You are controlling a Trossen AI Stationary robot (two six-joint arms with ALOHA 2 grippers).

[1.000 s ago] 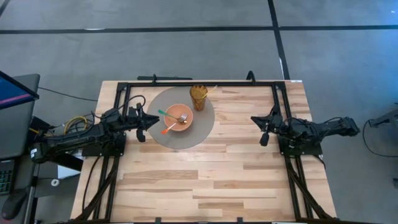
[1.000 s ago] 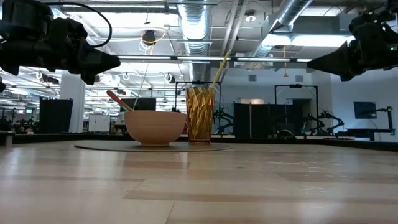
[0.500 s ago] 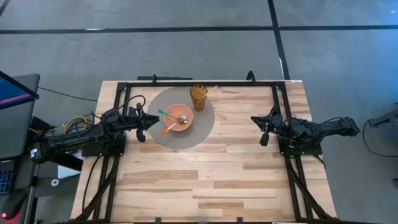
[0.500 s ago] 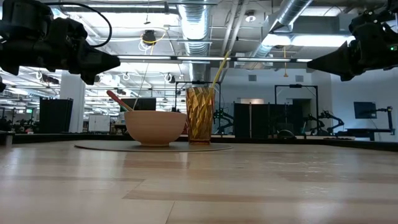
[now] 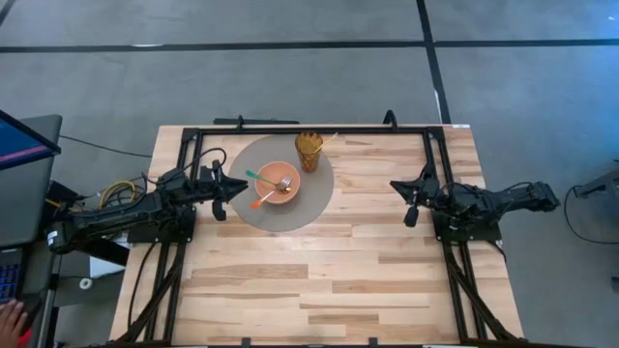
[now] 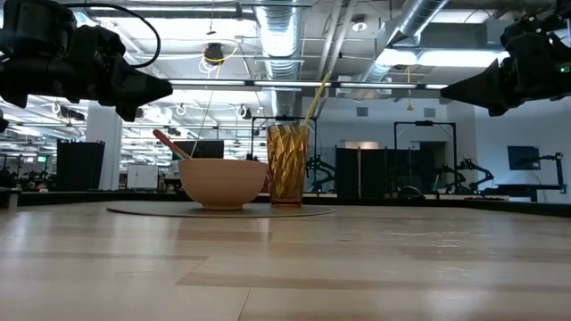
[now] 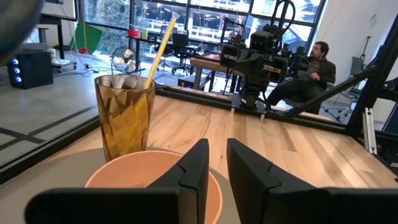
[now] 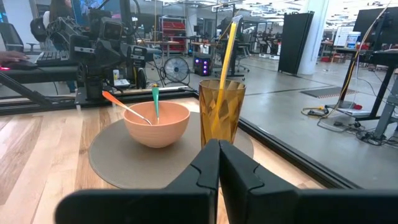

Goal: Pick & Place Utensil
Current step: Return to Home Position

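Note:
A peach bowl (image 5: 279, 183) sits on a round grey mat (image 5: 314, 198) at the table's far left. In the bowl lean an orange-handled utensil (image 8: 115, 100) and a green-handled one (image 8: 155, 98). An amber glass (image 5: 309, 151) with a yellow-handled utensil (image 8: 226, 50) stands on the mat behind the bowl. My left gripper (image 5: 236, 189) hovers level just left of the bowl, slightly open, with nothing between its fingers (image 7: 198, 163). My right gripper (image 5: 394, 184) hovers at the right, shut and empty.
Black frame rails (image 5: 309, 129) run along the table's far edge and down both sides. The wooden tabletop (image 5: 319, 280) stretches bare toward the near edge. A person sits beyond the table (image 7: 314, 59), and a hand (image 5: 10, 315) shows at a keyboard off the left side.

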